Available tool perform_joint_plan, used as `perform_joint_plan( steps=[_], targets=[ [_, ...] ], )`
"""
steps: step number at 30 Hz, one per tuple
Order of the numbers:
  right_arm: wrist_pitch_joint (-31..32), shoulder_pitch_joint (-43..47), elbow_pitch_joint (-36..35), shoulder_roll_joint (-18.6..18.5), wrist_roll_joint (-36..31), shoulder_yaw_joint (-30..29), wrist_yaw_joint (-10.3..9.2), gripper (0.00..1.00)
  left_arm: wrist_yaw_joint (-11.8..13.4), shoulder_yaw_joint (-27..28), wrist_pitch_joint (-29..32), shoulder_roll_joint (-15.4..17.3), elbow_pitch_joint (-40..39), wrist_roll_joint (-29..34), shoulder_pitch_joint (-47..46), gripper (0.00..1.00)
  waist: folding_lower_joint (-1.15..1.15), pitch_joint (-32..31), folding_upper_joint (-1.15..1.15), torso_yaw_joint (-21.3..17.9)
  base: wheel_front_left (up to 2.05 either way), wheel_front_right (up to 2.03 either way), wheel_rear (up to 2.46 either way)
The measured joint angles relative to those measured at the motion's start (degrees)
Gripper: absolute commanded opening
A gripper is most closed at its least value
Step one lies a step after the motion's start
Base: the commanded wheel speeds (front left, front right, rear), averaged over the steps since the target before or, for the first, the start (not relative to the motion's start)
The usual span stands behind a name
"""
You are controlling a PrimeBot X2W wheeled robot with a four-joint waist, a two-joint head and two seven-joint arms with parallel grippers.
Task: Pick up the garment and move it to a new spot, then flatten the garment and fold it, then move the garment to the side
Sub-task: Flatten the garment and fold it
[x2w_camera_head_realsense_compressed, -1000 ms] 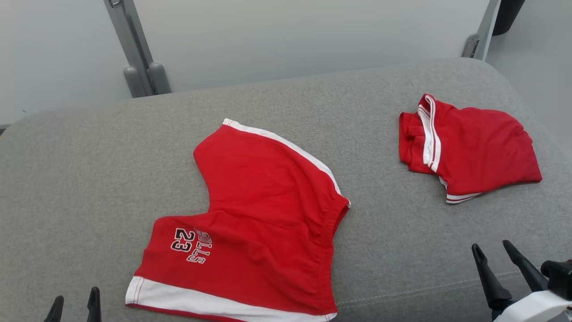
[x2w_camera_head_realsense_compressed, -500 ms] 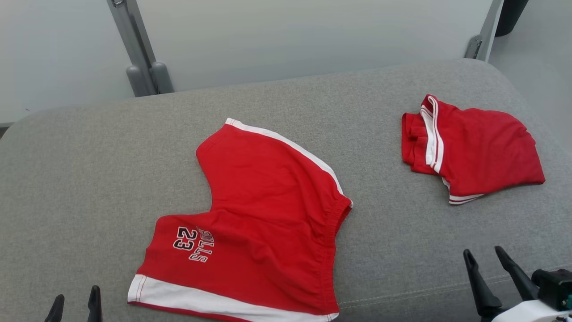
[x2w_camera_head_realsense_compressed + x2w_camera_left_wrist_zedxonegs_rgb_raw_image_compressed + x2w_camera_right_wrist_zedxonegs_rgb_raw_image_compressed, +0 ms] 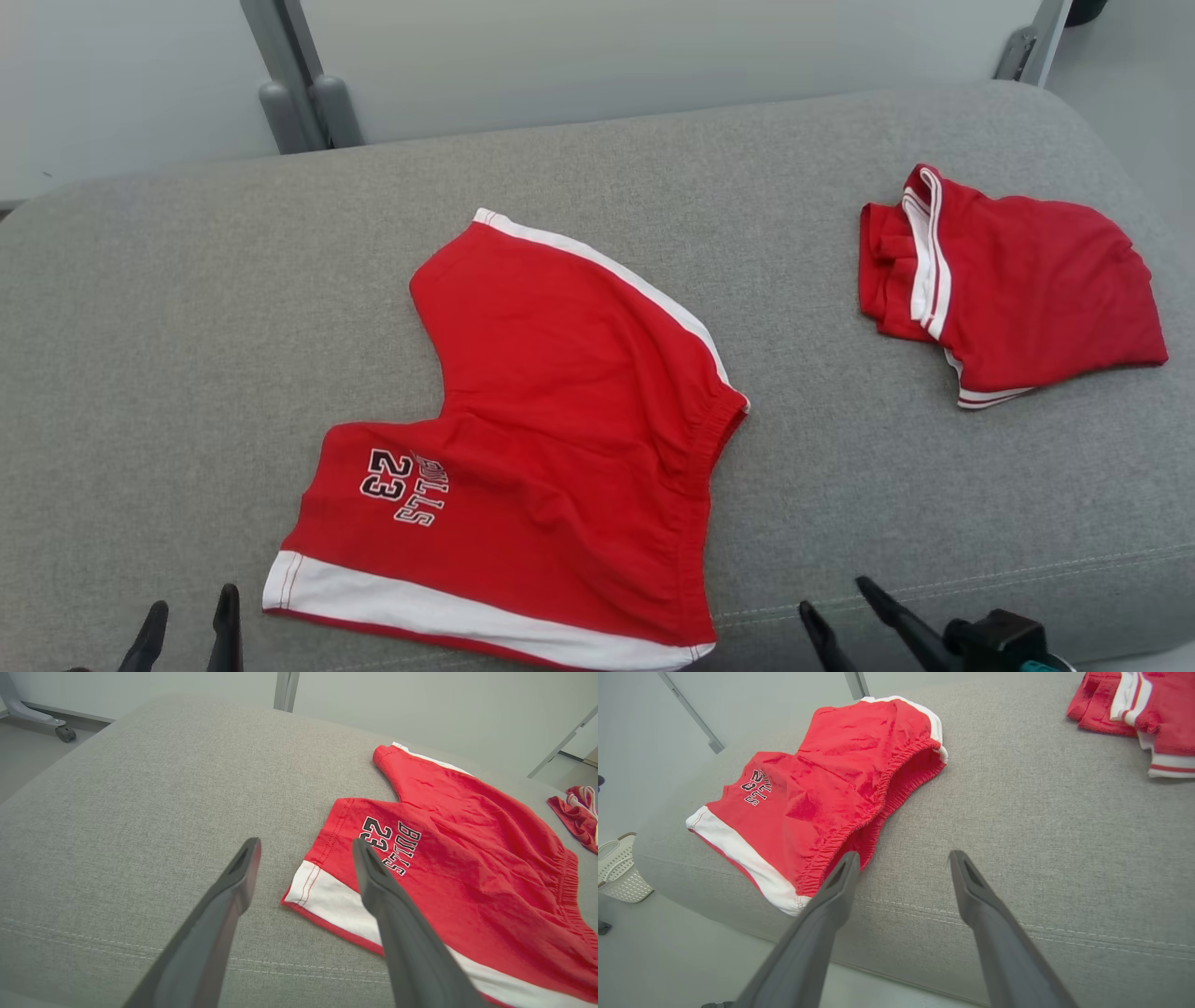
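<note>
Red basketball shorts (image 3: 551,420) with white trim and "BULLS 23" printed on one leg lie spread flat at the middle of a grey upholstered cushion (image 3: 187,327). The printed leg's white hem runs close to the cushion's front edge, and the elastic waistband faces the cushion's right end. The other leg reaches toward the cushion's back edge.

A folded red garment (image 3: 1027,289) with white stripes sits near the cushion's right end, well apart from the shorts.

The left gripper (image 3: 191,602) hangs over the cushion's front edge on its left half, its two dark fingers spread wide with nothing between them. In the left wrist view the gripper (image 3: 306,844) points across the cushion at the hem corner of the shorts (image 3: 458,858).

The right gripper (image 3: 834,595) hangs over the same front edge, right of the cushion's middle, fingers likewise spread and empty. In the right wrist view the gripper (image 3: 903,855) shows one fingertip beside the waistband corner of the shorts (image 3: 831,784). It does not touch the cloth.

A white perforated laundry basket (image 3: 619,872) stands on the floor below the cushion's front left corner, and a grey metal post (image 3: 299,93) rises behind its back edge.
</note>
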Motion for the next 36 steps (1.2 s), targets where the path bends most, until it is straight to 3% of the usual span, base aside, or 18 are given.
perform_joint_plan(
  steps=[10, 30, 34, 36],
  targets=[
    [3.66, -4.60, 4.85, 3.53, -1.85, 7.87, 4.93, 1.00, -1.42, -2.54, 2.16, -1.11, 4.47, -0.65, -8.13, 1.00, 0.00, 4.51, 0.00, 0.54, 0.00, 0.00, 0.00],
    [4.65, -9.59, 13.77, 8.55, -2.45, 10.83, 8.10, 1.00, -3.46, -3.99, 2.67, -3.01, 13.06, -2.33, -13.30, 1.00, 0.00, 5.66, 0.00, 1.61, 0.00, 0.00, 0.00],
    [4.57, -10.38, 14.82, 8.90, -2.45, 10.99, 8.28, 0.87, -4.03, -4.34, 2.67, -3.45, 14.46, -2.67, -13.44, 1.00, 0.00, 5.65, 0.00, 1.80, 0.00, 0.00, 0.00],
    [4.50, -10.98, 15.22, 9.18, -2.44, 10.99, 8.32, 0.74, -4.47, -4.60, 2.68, -3.70, 15.10, -2.71, -13.86, 1.00, 0.00, 5.66, 0.00, 1.87, 0.00, 0.00, 0.00]
  ],
)
